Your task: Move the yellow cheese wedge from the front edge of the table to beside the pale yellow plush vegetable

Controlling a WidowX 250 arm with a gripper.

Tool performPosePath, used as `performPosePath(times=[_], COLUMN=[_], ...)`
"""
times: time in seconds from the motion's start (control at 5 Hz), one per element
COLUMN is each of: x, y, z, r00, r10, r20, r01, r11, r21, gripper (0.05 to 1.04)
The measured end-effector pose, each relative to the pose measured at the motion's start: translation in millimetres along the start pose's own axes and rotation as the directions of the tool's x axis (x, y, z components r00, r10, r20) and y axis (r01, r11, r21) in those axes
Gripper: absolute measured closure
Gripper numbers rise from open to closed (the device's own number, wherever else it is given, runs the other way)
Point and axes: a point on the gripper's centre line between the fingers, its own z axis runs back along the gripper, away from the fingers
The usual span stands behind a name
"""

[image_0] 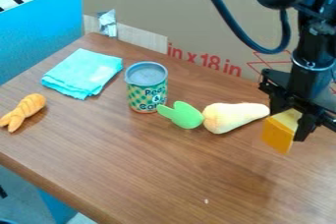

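A yellow-orange block (279,134) is gripped by the tool (287,122) over the right side of the bench (151,174). A plush root vegetable (230,116) is noted just left, its green leaves (185,116) pointed toward a can (147,88). A folded turquoise cloth (83,73) is positioned near the far-left corner, an orange toy (24,111) near the left edge.

Single fixed view looks down at a slant across the tabletop (151,169)

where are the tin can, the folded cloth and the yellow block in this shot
tin can (146,94), camera view, on its patterned side
folded cloth (83,72), camera view, middle of its top
yellow block (279,132), camera view, on its darker front face
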Motion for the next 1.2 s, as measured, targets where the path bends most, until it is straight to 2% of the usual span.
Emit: performPosePath(times=[0.2, 0.4, 0.6, 0.8, 1.0, 1.2], x=[15, 17, 16, 17, 19, 9], y=[12, 20, 31, 35, 36, 34], z=[-24, -42, -51, -51, -53, -50], r00=[0.999, 0.995, 0.992, 0.992, 0.995, 0.995], r10=[0.001, -0.009, -0.002, 0.009, 0.027, 0.087], r20=[-0.047, -0.097, -0.123, -0.125, -0.095, -0.047], r01=[-0.001, 0.011, 0.005, -0.004, -0.025, -0.089], r11=[1.000, 1.000, 1.000, 0.999, 0.999, 0.995], r21=[0.005, 0.020, 0.030, 0.034, 0.020, -0.043], gripper=[0.595, 0.595, 0.595, 0.595, 0.513, 0.235])
